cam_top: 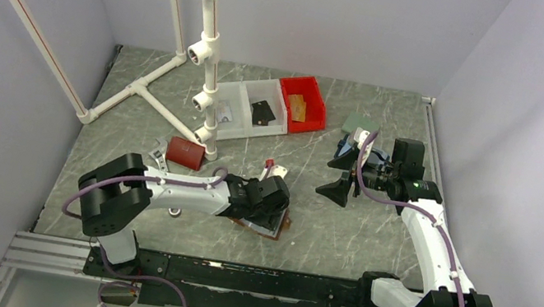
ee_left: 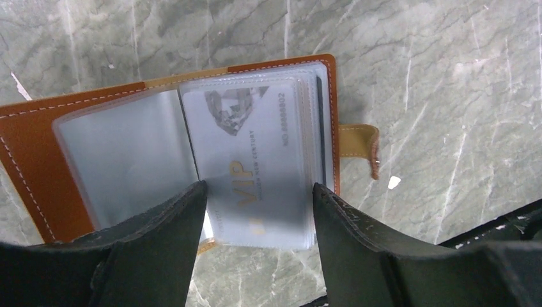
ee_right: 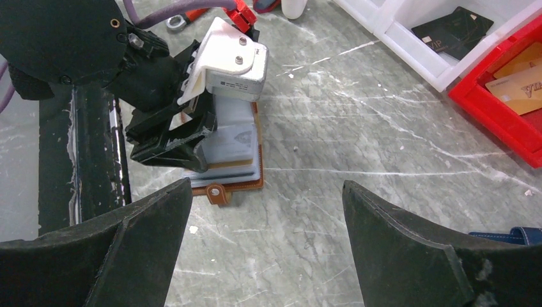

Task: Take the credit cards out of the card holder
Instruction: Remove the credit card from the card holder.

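The brown leather card holder (ee_left: 38, 137) lies open on the table, its clear sleeves fanned out. A pale grey VIP card (ee_left: 252, 137) sits in the top sleeve, and a dark card edge shows in the stack behind it. My left gripper (ee_left: 259, 187) is open and hovers low over the near end of the sleeve stack, one finger at each side. In the top view it (cam_top: 265, 198) covers most of the holder (cam_top: 281, 228). My right gripper (cam_top: 338, 188) is open and empty, above bare table to the right of the holder (ee_right: 236, 150).
A white bin (cam_top: 240, 98) holds a black card (ee_right: 452, 29). A red bin (cam_top: 315, 102) holds tan cards (ee_right: 518, 89). A dark red box (cam_top: 185, 153) and a white pipe frame (cam_top: 209, 34) stand at the left. A blue case (cam_top: 347, 148) lies behind my right gripper.
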Action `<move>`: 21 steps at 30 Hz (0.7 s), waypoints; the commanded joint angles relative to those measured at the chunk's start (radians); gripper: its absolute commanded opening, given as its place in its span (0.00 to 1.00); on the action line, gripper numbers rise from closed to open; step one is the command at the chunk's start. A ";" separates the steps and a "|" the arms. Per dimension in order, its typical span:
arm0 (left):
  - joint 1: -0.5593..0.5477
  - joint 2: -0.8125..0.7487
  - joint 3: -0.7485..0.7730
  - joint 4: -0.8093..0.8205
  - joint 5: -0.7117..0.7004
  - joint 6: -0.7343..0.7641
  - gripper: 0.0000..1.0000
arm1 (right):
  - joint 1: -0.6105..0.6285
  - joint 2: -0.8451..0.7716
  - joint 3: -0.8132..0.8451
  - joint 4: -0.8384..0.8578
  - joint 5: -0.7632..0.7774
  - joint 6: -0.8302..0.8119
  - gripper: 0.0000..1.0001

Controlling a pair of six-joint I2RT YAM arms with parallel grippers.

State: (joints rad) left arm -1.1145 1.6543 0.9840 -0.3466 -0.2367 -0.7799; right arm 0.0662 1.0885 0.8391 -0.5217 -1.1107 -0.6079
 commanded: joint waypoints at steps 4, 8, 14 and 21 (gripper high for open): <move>0.003 0.034 0.043 -0.024 -0.017 -0.010 0.66 | -0.001 0.004 0.003 0.022 -0.053 -0.003 0.89; 0.003 0.032 0.042 -0.018 -0.010 -0.006 0.62 | -0.002 0.004 0.002 0.022 -0.053 -0.003 0.89; 0.006 0.004 0.020 0.010 0.006 -0.010 0.61 | -0.001 0.020 0.010 0.007 -0.052 0.003 0.89; 0.029 -0.040 -0.040 0.088 0.068 -0.017 0.59 | 0.041 0.109 0.034 -0.019 -0.043 0.044 0.84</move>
State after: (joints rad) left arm -1.1000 1.6615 0.9764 -0.3367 -0.2230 -0.7799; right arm 0.0780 1.1538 0.8394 -0.5339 -1.1137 -0.5968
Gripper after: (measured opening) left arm 0.599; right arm 0.864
